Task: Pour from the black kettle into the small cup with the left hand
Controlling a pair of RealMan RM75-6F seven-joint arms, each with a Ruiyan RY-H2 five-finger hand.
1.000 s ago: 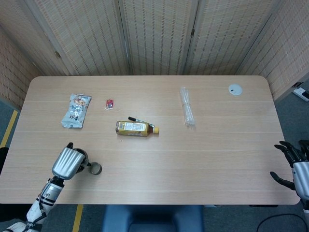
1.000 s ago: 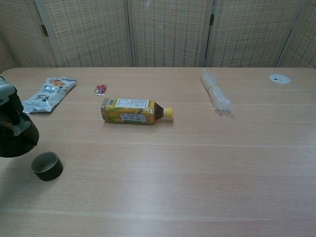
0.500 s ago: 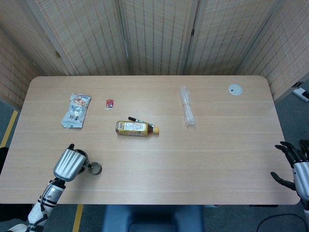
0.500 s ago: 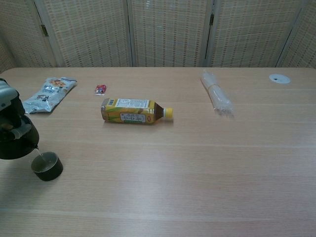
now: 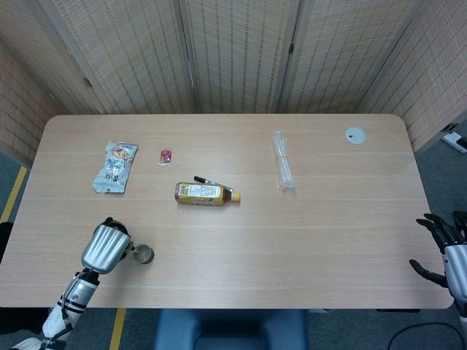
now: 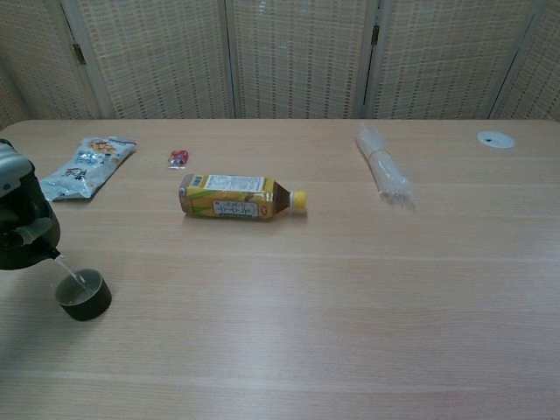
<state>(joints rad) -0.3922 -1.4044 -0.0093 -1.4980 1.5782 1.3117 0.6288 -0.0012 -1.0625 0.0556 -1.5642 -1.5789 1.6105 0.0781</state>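
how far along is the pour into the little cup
Done: the black kettle is lifted and tipped, its spout over the small cup. In hand: a thin stream runs from spout into cup in the chest view. Left: finish the pour and set the kettle down. The left hand grips the kettle; the right hand waits at the table's edge.

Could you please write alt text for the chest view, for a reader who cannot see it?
At the table's left edge, a tilted black kettle pours a thin stream into a small cup. Behind lie a yellow bottle on its side, a snack packet and a clear plastic bundle.
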